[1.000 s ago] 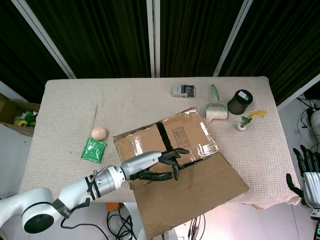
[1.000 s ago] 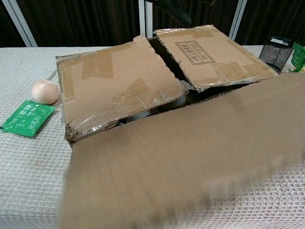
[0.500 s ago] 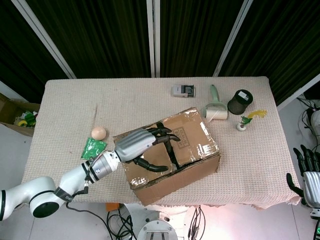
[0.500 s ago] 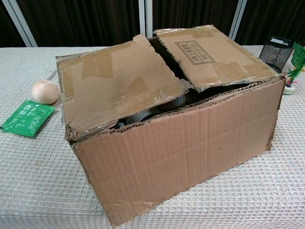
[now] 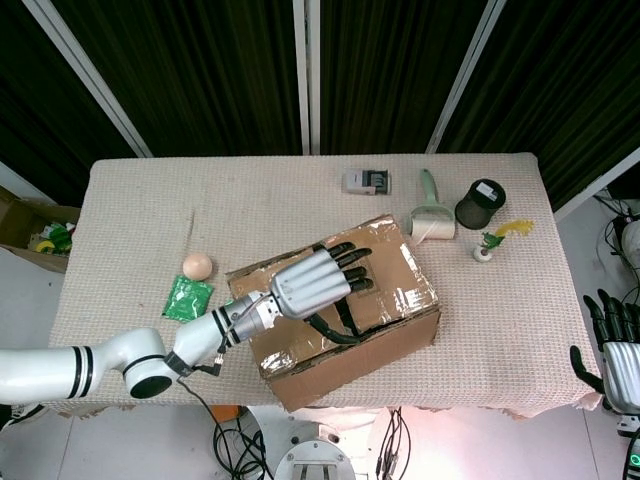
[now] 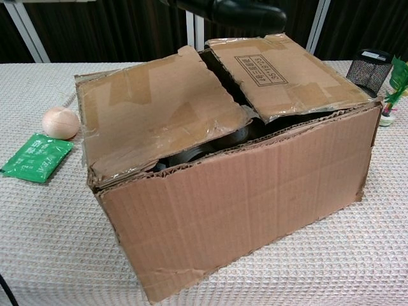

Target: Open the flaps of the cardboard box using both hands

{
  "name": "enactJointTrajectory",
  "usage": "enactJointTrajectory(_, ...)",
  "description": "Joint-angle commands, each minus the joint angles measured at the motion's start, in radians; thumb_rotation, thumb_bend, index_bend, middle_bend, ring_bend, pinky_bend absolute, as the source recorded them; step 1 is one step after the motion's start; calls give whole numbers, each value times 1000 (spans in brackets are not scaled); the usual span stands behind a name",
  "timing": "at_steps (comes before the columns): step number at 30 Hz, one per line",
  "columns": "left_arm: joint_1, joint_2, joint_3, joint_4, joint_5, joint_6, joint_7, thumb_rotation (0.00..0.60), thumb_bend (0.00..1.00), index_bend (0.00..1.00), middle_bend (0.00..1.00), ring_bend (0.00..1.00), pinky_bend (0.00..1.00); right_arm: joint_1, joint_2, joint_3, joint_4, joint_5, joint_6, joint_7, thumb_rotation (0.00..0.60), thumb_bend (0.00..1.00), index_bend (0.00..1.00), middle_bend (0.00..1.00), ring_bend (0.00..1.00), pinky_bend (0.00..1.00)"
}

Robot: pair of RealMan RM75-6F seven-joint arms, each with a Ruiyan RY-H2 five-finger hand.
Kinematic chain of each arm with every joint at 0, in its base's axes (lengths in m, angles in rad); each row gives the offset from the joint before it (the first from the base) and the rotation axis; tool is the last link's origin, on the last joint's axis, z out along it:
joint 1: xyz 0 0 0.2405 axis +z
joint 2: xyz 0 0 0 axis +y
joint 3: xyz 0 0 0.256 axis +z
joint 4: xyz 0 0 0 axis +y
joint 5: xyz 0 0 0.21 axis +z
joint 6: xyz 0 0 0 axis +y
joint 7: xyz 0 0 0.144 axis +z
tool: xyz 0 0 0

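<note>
The cardboard box [image 5: 398,288] sits at the table's front middle. Its two short top flaps, the left one [image 6: 159,108] and the right one [image 6: 287,73], lie nearly flat over the opening with a dark gap between them. The front long flap [image 6: 242,197] hangs down against the front wall. My left hand [image 5: 315,285] hovers above the top of the box with fingers spread, holding nothing; its dark fingertips [image 6: 236,9] show at the top of the chest view. My right hand [image 5: 612,345] stays off the table's right front corner, fingers apart and empty.
A pale ball [image 5: 198,266] and a green packet [image 5: 187,298] lie left of the box. Behind it to the right are a small white device [image 5: 366,181], a lint roller [image 5: 430,215], a black mesh cup [image 5: 481,204] and a small flower toy [image 5: 495,240].
The front flap swung from sticking out toward me to hanging against the front wall. My left hand came down from over the box's front edge to above its top, fingers closing a little.
</note>
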Motion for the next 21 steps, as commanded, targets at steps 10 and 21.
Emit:
enactJointTrajectory(10, -68, -37, 50, 47, -115, -38, 147, 0, 95, 374, 339, 67, 165, -1, 5, 3, 19, 7, -3, 32, 600, 394, 0, 0, 0, 0)
enactJointTrajectory(21, -105, -13, 104, 29, -197, -34, 279, 0, 95, 432, 415, 68, 154, -1, 5, 5, 21, 15, -9, 35, 600, 393, 0, 0, 0, 0)
